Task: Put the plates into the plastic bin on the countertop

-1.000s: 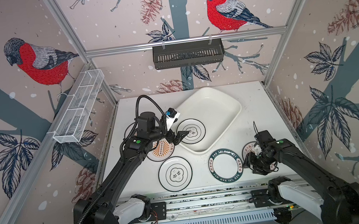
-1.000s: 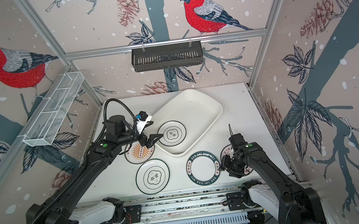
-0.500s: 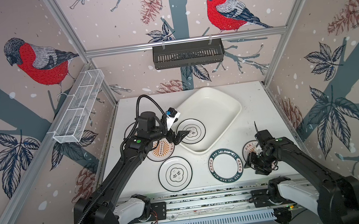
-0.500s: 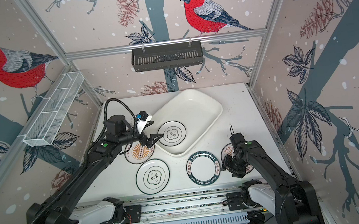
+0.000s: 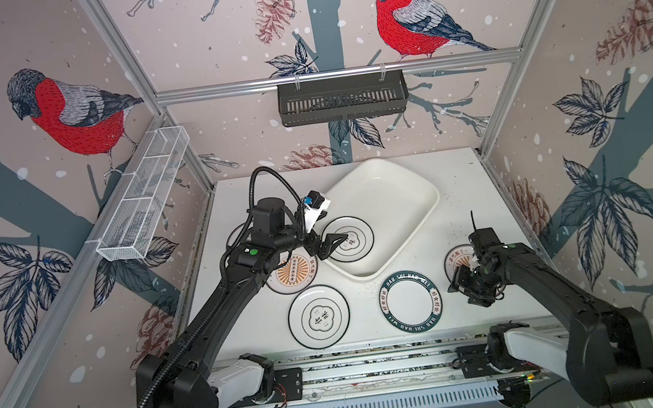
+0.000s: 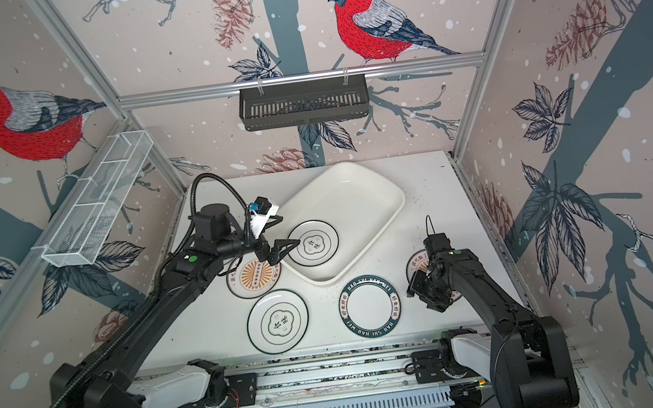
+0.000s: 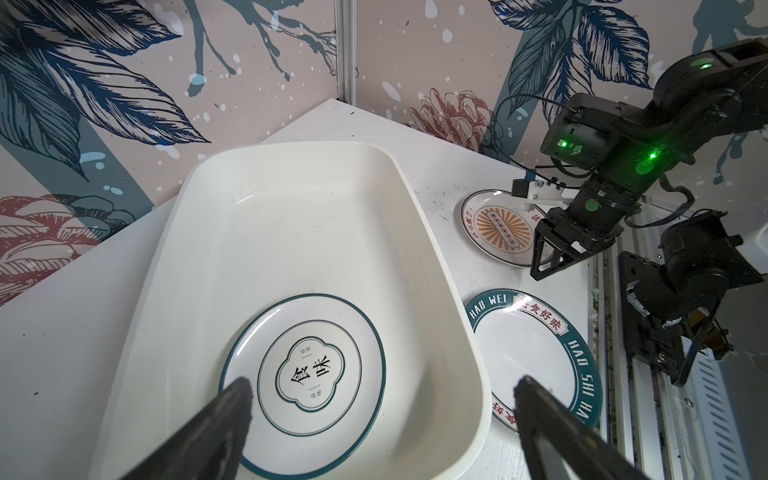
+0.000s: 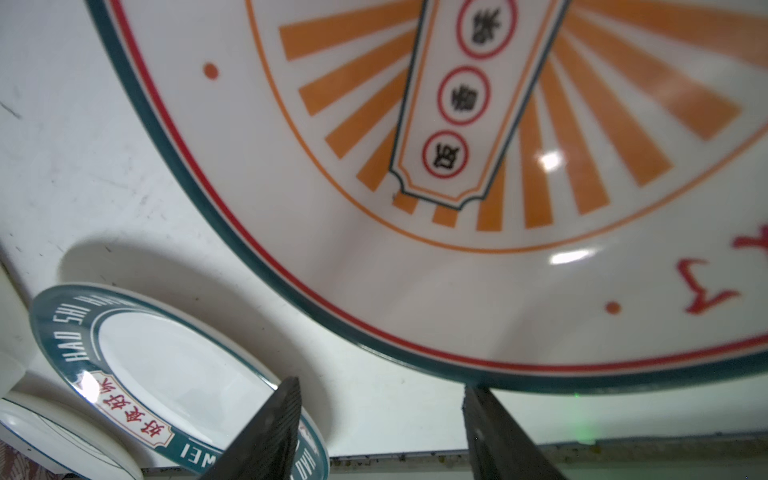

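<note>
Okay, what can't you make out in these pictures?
Far-left plate: pattern hidden by the left arm in a top view.
Right sunburst plate: mostly under the right arm in both top views, cropped in right wrist view.
Whether the right gripper touches its rim: unclear.

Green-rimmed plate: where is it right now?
In both top views the green-rimmed plate lies flat on the countertop, right of centre, in front of the plastic bin, between the front emblem plate and the right tool.

A robot lab booth: aluminium frame (image 5: 335, 75), bird-print wall panels (image 5: 404, 20), arm-mounting rail (image 5: 377, 369).
</note>
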Robot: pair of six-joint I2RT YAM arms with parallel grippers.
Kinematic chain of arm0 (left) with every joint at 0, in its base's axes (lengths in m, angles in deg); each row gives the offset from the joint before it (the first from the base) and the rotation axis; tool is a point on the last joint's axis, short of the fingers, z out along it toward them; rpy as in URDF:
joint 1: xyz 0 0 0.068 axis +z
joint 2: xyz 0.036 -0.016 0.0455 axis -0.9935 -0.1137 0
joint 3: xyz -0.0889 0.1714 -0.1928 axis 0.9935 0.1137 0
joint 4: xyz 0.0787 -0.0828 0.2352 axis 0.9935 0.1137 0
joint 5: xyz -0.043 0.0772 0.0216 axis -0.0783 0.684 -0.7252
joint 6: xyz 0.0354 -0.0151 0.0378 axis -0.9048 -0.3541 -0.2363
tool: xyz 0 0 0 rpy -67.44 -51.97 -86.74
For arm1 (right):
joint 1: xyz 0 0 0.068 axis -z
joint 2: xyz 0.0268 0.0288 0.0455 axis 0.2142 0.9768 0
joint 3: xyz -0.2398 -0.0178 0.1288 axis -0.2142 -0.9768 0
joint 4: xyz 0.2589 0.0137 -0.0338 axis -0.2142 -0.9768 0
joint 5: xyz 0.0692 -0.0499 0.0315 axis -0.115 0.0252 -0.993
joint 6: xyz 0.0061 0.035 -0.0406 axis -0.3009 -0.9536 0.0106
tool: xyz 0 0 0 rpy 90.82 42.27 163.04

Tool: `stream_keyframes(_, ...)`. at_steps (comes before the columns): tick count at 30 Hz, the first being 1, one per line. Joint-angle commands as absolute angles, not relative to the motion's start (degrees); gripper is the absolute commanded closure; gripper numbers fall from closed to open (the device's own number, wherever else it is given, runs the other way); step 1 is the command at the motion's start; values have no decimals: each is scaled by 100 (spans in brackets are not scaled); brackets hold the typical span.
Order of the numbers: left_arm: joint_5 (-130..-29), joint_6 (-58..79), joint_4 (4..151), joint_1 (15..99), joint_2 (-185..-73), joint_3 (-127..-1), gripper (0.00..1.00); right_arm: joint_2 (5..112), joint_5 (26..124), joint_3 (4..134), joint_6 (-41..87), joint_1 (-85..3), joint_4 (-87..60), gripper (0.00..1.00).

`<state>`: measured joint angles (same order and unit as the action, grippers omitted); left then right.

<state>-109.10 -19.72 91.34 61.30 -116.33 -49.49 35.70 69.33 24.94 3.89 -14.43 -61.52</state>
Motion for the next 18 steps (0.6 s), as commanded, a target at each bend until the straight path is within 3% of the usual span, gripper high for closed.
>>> stream_keyframes(1,-11041,-2002,9017,6121,-11620,-5074,3,3606,7127,2523,433,-1299,-5875,36)
stream_keyframes(18,-10983,-1966,8960,6080,-11639,-4995,3,3855,6859,2655,330,-837,-5497,36)
